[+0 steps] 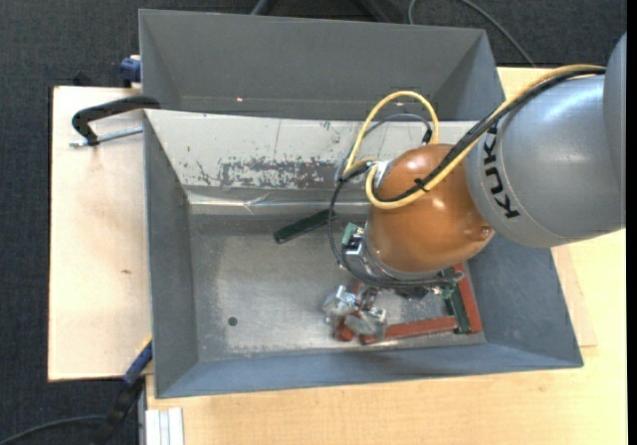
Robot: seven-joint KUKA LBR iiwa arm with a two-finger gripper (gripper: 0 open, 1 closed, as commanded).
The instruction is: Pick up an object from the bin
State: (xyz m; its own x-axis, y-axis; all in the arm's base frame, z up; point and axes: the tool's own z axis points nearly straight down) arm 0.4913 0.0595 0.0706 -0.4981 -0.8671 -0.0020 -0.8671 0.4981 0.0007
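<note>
red strip (423, 328) lies just beside the tool (351, 311), arm (557, 164) lettered "ku".

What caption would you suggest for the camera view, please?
Gripper low in the grey bin, beside a red strip by the near wall.

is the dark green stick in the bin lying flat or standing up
Lying flat: the dark green stick rests lengthwise on the bin floor.

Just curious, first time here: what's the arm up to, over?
Gripper low at bin front. Red strip beside it. Dark stick lies apart, behind.
</note>
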